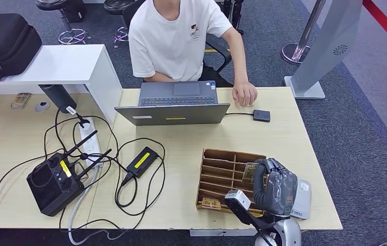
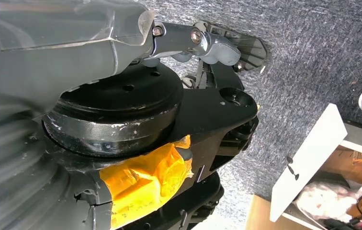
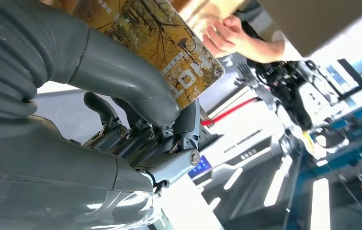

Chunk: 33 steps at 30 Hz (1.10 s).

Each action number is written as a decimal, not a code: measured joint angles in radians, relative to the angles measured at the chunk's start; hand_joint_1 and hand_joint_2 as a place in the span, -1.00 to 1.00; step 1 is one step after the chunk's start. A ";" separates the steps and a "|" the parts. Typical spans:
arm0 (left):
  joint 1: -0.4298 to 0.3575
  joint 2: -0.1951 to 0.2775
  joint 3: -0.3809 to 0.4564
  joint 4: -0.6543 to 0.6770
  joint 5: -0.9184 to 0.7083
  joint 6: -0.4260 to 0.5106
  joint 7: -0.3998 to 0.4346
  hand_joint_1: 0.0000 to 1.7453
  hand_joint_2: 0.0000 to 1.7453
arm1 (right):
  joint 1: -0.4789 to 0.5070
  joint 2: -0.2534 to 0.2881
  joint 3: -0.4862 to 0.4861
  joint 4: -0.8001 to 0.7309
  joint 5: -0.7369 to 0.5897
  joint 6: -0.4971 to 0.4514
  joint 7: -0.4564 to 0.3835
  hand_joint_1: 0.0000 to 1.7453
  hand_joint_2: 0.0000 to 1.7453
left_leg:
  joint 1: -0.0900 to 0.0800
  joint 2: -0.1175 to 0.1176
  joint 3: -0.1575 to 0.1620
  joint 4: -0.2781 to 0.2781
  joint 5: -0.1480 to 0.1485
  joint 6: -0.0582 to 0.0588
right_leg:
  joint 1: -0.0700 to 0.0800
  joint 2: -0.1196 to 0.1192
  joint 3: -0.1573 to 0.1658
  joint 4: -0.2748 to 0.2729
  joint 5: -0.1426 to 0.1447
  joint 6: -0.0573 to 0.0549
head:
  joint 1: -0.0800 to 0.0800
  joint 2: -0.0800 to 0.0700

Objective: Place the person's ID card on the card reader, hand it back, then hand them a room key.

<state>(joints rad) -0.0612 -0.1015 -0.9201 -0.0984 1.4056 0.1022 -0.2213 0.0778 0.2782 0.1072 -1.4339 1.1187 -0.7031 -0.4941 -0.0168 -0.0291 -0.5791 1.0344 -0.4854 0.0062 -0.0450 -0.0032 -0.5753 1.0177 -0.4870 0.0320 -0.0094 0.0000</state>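
The counter [image 1: 283, 138] carries a wooden card rack [image 1: 227, 177] near its front edge, and the right hand [image 1: 276, 185] is over that rack, pinching a room key [image 3: 162, 45] between thumb and fingers. Judging by this, the ID steps look done; only the handover remains. The key's long axis seems angled up toward the person's hand [image 1: 244, 94]. The left hand [image 2: 208, 43] hangs by the floor; its grip cannot be told.
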 joint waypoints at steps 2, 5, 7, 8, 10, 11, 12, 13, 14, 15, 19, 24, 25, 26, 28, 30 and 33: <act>0.000 0.000 0.000 0.000 -0.001 0.000 0.000 -1.00 1.00 | -0.008 -0.005 0.010 -0.013 0.003 0.000 0.006 0.80 1.00 | 0.000 0.000 0.000 0.000 0.000 0.000 | 0.000 0.000 0.000 0.000 0.000 0.000 | 0.000 0.000; 0.000 0.000 0.000 0.000 -0.006 0.000 0.001 -1.00 1.00 | -0.025 -0.008 0.017 -0.026 0.011 0.000 0.003 0.80 1.00 | 0.000 0.000 0.000 0.000 0.000 0.000 | 0.000 0.000 0.000 0.000 0.000 0.000 | 0.000 0.000; 0.000 0.000 0.000 0.000 -0.009 0.000 0.002 -1.00 1.00 | -0.033 -0.008 0.017 -0.029 0.013 0.000 -0.002 0.80 1.00 | 0.000 0.000 0.000 0.000 0.000 0.000 | 0.000 0.000 0.000 0.000 0.000 0.000 | 0.000 0.000; 0.000 0.000 0.000 0.000 -0.010 0.000 0.002 -1.00 1.00 | -0.034 -0.008 0.017 -0.029 0.014 0.000 -0.003 0.80 1.00 | 0.000 0.000 0.000 0.000 0.000 0.000 | 0.000 0.000 0.000 0.000 0.000 0.000 | 0.000 0.000; 0.000 0.000 0.000 0.000 -0.011 0.000 0.002 -1.00 1.00 | -0.038 -0.008 0.017 -0.030 0.014 0.000 -0.006 0.80 1.00 | 0.000 0.000 0.000 0.000 0.000 0.000 | 0.000 0.000 0.000 0.000 0.000 0.000 | 0.000 0.000; 0.000 0.000 0.000 0.000 -0.013 0.000 0.003 -1.00 1.00 | -0.045 -0.008 0.016 -0.030 0.014 0.000 -0.009 0.80 1.00 | 0.000 0.000 0.000 0.000 0.000 0.000 | 0.000 0.000 0.000 0.000 0.000 0.000 | 0.000 0.000; -0.001 0.000 -0.006 0.000 -0.019 0.000 0.004 -1.00 1.00 | -0.068 -0.008 0.015 -0.031 0.018 0.000 -0.005 0.80 1.00 | 0.000 0.000 0.000 0.000 0.000 0.000 | 0.000 0.000 0.000 0.000 0.000 0.000 | 0.000 0.000; -0.003 0.000 -0.016 0.000 -0.030 -0.001 0.008 -1.00 1.00 | -0.114 -0.009 0.017 -0.027 0.042 0.000 0.022 0.80 1.00 | 0.000 0.000 0.000 0.000 0.001 -0.001 | 0.000 0.001 0.000 0.001 0.001 0.000 | 0.000 0.000; -0.005 0.001 -0.028 0.000 -0.042 -0.002 0.013 -1.00 1.00 | -0.167 -0.012 0.021 -0.020 0.074 0.001 0.059 0.80 1.00 | 0.000 0.001 0.000 0.000 0.001 -0.001 | 0.000 0.001 0.000 0.001 0.002 -0.001 | 0.000 0.000; -0.007 0.002 -0.041 0.000 -0.055 -0.003 0.018 -1.00 1.00 | -0.228 -0.017 0.027 -0.011 0.114 0.001 0.107 0.80 1.00 | 0.000 0.001 0.000 0.000 0.002 -0.002 | 0.000 0.002 -0.001 0.001 0.002 -0.001 | 0.000 0.000; -0.012 0.005 -0.076 0.000 -0.084 -0.006 0.027 -1.00 1.00 | -0.412 -0.046 0.058 0.056 0.247 0.002 0.261 0.80 1.00 | 0.000 0.001 0.000 0.000 0.004 -0.003 | 0.000 0.002 -0.001 0.001 0.004 0.000 | 0.000 0.000; -0.018 0.010 -0.113 0.000 -0.108 -0.008 0.037 -1.00 1.00 | -0.592 -0.083 0.107 0.171 0.361 0.002 0.400 0.80 1.00 | 0.000 0.001 0.000 0.000 0.005 -0.002 | 0.000 0.002 -0.001 0.001 0.005 0.000 | 0.000 0.000; -0.019 0.010 -0.119 0.000 -0.111 -0.008 0.040 -1.00 1.00 | -0.620 -0.089 0.118 0.195 0.380 0.002 0.425 0.80 1.00 | 0.000 0.001 0.000 0.000 0.005 -0.002 | 0.000 0.002 -0.001 0.001 0.005 0.000 | 0.000 0.000; -0.020 0.011 -0.126 0.000 -0.115 -0.008 0.042 -1.00 1.00 | -0.645 -0.093 0.129 0.217 0.396 0.002 0.447 0.80 1.00 | 0.000 0.001 0.000 0.000 0.005 -0.002 | 0.000 0.002 -0.001 0.001 0.005 0.000 | 0.000 0.000; -0.022 0.012 -0.139 0.000 -0.121 -0.008 0.045 -1.00 1.00 | -0.692 -0.103 0.152 0.260 0.423 0.002 0.493 0.80 1.00 | 0.000 0.000 -0.001 0.000 0.005 -0.002 | 0.000 0.002 -0.001 0.001 0.005 -0.001 | 0.000 0.000; -0.025 0.013 -0.150 0.000 -0.129 -0.008 0.049 -1.00 1.00 | -0.739 -0.119 0.187 0.306 0.439 0.002 0.558 0.80 1.00 | 0.000 0.000 -0.001 0.000 0.005 -0.002 | 0.000 0.001 -0.001 0.002 0.005 -0.001 | 0.000 0.000; -0.029 0.015 -0.166 0.000 -0.137 -0.010 0.056 -1.00 1.00 | -0.809 -0.151 0.268 0.379 0.446 0.002 0.651 0.35 1.00 | 0.000 0.000 -0.001 0.000 0.005 -0.002 | 0.000 0.002 -0.002 0.001 0.005 -0.001 | 0.000 0.000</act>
<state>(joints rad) -0.0897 -0.0869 -1.0865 -0.0984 1.2687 0.0924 -0.1653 -0.7311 0.1275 0.3756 -1.0549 1.5643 -0.7012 0.1574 -0.0169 -0.0286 -0.5800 1.0345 -0.4806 0.0041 -0.0451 -0.0016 -0.5769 1.0192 -0.4819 0.0315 -0.0095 0.0000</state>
